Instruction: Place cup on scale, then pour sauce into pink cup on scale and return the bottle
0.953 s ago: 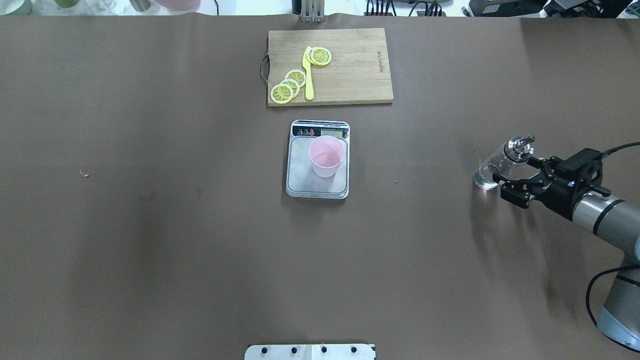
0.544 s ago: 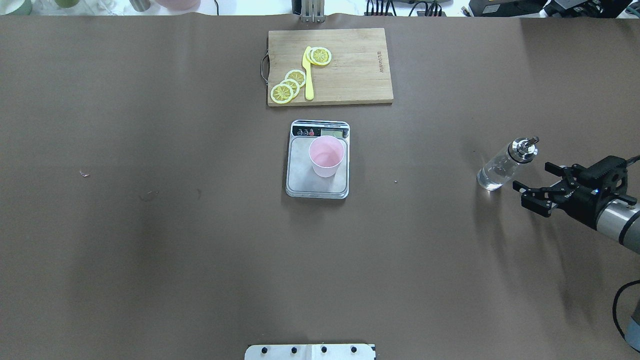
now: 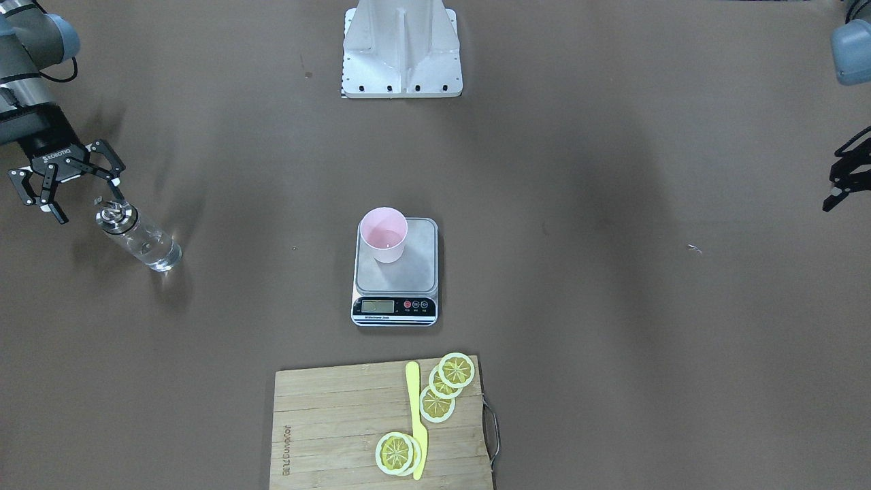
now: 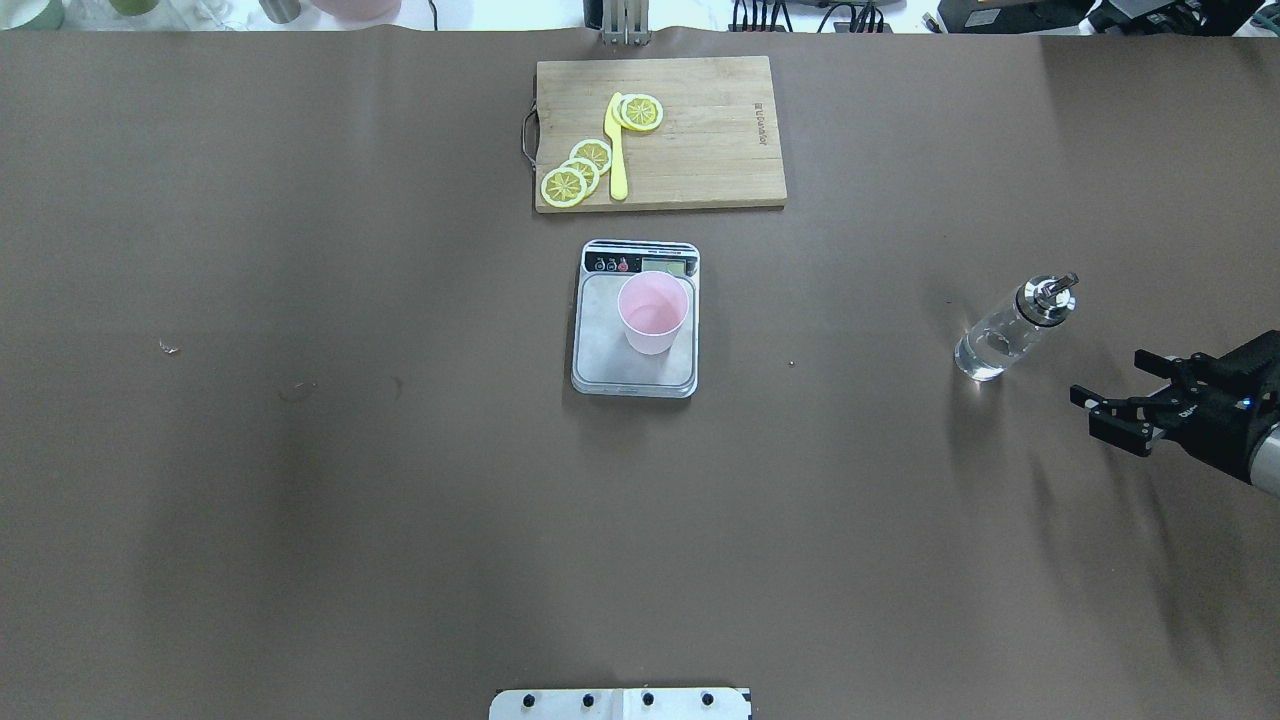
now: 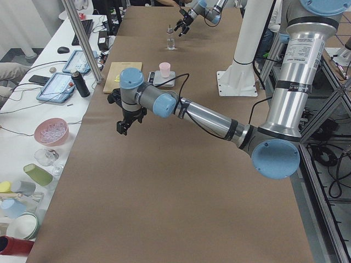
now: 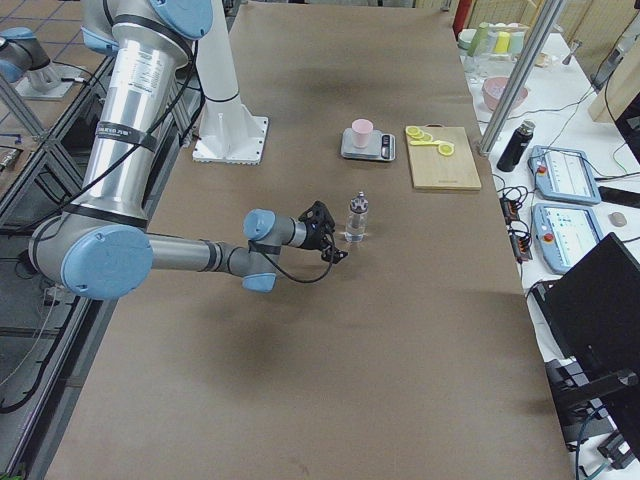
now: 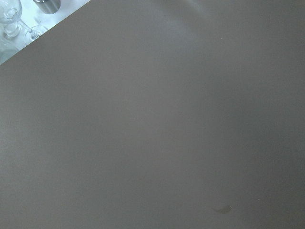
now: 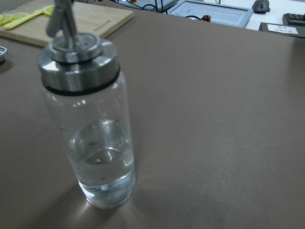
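Brown worktop [image 4: 300,500] carries the flat grey steel scale [image 4: 600,350] at centre. Clear glass bottle with metal spout [image 4: 1000,335] stands upright at right, apparently returned. Right claw [image 3: 87,204] is wide and empty beside it, clear of the spout. Left claw [image 3: 835,187]: open and empty. Small pink plastic cup [image 4: 652,310] sits on the scale for weighing.

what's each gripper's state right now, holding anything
Left gripper: open, holding nothing.
Right gripper: open, holding nothing; the bottle stands on the table apart from it.
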`<state>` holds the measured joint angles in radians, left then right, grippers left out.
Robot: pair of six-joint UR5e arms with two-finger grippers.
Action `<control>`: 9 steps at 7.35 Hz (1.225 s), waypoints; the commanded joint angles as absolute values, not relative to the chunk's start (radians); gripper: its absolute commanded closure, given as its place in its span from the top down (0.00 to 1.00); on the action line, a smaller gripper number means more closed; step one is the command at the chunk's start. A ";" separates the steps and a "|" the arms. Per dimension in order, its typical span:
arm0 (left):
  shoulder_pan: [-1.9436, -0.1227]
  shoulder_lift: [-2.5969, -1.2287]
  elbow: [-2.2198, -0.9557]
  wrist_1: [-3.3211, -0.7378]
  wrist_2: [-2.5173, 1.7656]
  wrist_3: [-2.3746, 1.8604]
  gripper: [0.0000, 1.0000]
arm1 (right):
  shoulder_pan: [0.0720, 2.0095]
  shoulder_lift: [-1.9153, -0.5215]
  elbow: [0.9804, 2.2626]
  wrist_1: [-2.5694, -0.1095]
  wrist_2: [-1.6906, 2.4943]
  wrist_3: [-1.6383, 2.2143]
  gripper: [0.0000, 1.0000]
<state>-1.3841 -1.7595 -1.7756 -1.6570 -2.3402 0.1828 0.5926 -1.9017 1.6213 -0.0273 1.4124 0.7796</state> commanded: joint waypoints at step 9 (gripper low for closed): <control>-1.558 -1.736 -1.683 -1.441 -2.370 0.422 0.98 | 1.462 -1.688 1.600 -0.736 2.296 0.577 1.00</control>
<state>-1.5094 -1.7362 -1.7186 -1.4797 -2.3693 0.3639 1.4289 -1.7209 1.6022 -0.6562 2.2950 0.5873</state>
